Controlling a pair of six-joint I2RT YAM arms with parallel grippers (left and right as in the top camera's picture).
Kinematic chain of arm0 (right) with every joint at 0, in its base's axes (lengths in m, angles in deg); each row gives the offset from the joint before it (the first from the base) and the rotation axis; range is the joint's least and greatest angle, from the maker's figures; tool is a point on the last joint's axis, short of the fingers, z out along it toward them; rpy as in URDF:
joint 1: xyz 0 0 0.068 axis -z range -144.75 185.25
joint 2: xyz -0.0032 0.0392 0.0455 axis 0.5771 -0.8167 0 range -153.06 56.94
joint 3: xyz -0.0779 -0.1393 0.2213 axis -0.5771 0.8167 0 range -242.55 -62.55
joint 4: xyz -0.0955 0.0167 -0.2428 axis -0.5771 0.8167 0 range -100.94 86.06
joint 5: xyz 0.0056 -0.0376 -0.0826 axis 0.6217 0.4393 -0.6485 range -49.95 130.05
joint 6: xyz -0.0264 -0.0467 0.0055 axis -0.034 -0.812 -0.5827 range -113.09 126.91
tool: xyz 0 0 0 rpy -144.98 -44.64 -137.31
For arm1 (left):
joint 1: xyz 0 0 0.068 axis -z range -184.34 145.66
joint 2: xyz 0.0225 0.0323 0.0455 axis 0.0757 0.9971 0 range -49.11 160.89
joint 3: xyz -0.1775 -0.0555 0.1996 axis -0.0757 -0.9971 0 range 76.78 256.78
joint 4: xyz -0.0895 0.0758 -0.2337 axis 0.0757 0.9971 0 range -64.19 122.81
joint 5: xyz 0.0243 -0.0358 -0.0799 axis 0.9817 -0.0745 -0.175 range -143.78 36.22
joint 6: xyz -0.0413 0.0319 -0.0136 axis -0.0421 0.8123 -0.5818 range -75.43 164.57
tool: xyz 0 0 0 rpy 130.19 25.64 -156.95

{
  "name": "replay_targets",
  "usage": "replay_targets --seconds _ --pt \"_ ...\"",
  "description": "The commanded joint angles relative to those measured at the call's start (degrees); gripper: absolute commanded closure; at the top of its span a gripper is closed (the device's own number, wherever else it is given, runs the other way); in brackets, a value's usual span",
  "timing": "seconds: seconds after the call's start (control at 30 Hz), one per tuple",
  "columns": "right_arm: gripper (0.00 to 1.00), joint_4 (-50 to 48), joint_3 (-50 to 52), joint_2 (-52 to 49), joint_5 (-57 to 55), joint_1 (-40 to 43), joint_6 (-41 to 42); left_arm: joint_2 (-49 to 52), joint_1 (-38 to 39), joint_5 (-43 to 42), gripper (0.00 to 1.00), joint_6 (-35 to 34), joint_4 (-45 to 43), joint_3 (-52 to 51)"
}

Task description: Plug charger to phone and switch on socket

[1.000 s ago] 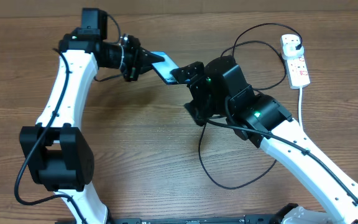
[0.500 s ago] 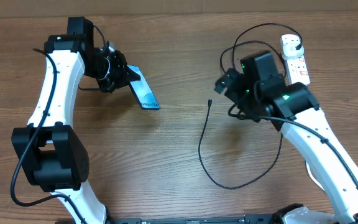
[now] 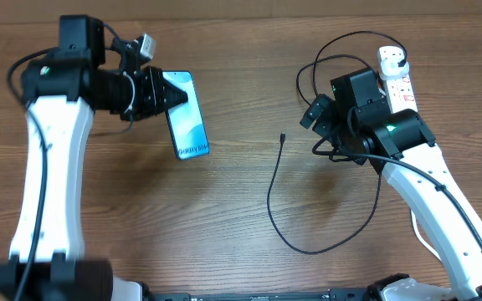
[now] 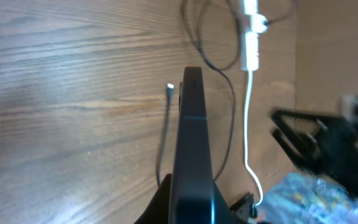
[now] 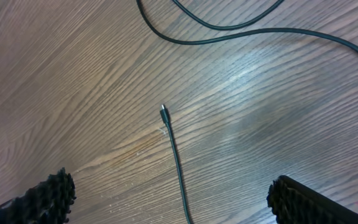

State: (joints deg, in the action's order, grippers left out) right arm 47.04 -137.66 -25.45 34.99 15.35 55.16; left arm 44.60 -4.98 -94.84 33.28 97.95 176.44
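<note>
While the phone (image 3: 187,121) is gripped by one long side by the clenched left gripper (image 3: 164,94), its blue screen is turned up toward the overhead camera. In the left wrist view it is seen edge-on, reaching straight out ahead of the fingers. Its far end does not touch the table (image 3: 141,217).

The right gripper (image 3: 316,113) is held spread wide, with nothing between its fingers (image 5: 45,198). The charger (image 3: 271,205) lies loose on the table. Its small tip is seen below this gripper and slightly ahead of it, midway between the two fingers, untouched. The tip is well apart from the phone and nearer the right gripper than the left. From there the cable is looped back past the right arm.

The socket (image 3: 398,82) lies behind the right gripper, close to its wrist, with a white plug (image 3: 395,57) seated in its far end. The position of its switches cannot be made out.
</note>
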Motion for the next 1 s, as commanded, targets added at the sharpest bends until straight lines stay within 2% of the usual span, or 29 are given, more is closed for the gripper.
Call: replay_targets --seconds 0.0,0.13,0.27,0.5,0.73,0.97 --pt "0.00 -0.2 -1.7 0.1 -1.3 0.2 -0.5 -3.6 1.6 3.8 0.96 2.7 2.8 0.5" --pt "0.00 -0.2 -1.7 0.1 -1.3 0.2 -0.6 -3.8 3.4 9.2 0.96 3.0 6.1 0.0" --pt "0.00 0.1 -1.7 0.1 -1.3 0.2 -0.6 -3.8 6.5 9.5 0.96 5.6 5.6 -1.3" --pt "0.00 1.1 -1.7 0.0 -1.4 0.2 -0.6 -3.8 12.1 10.1 0.96 6.2 4.3 -1.5" --pt "0.00 1.3 -1.7 -0.1 -1.4 0.2 -4.0 -5.7 12.8 10.0 0.96 6.2 8.0 -1.5" --pt "0.00 1.3 -1.7 -2.5 -1.3 0.2 -4.0 -12.8 12.8 11.7 0.96 6.6 10.1 -1.6"
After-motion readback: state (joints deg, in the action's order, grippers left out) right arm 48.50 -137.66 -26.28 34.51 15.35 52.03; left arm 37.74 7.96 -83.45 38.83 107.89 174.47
